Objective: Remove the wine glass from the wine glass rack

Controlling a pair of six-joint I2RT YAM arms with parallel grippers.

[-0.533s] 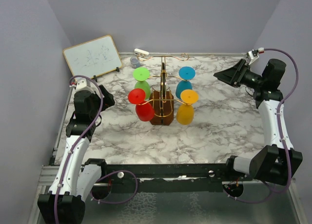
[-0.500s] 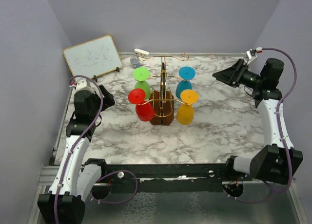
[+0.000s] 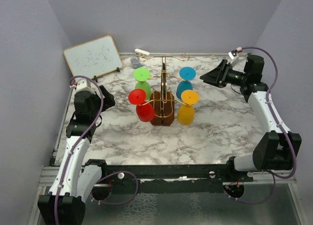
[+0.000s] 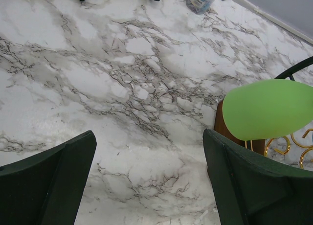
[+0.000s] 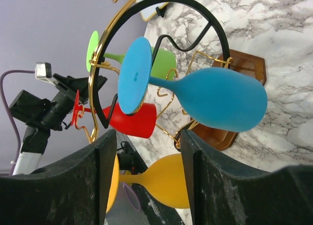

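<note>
Rack point(image 3: 162, 116): upright mid-table, wooden base, gold wire arms.
Glasses: four hung upside down on the arms, green glass point(image 3: 142, 74) and blue glass point(image 3: 187, 74) behind, red glass point(image 3: 137, 96) and yellow glass point(image 3: 189, 96) in front.
Right gripper point(image 3: 205, 79): fingers apart, empty, facing the blue glass, near but not touching.
Left gripper point(image 4: 149, 142): spread wide, empty, low over the table left of the rack.

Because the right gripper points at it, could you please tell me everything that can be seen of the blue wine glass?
The blue wine glass is opaque, evenly blue and looks like matte plastic: a flat round foot, a thin stem, a rounded bowl. It hangs upside down, foot uppermost, stem in a curled gold arm of the rack, on its far right side. Only that wire touches it; the open right gripper is apart from it.
</note>
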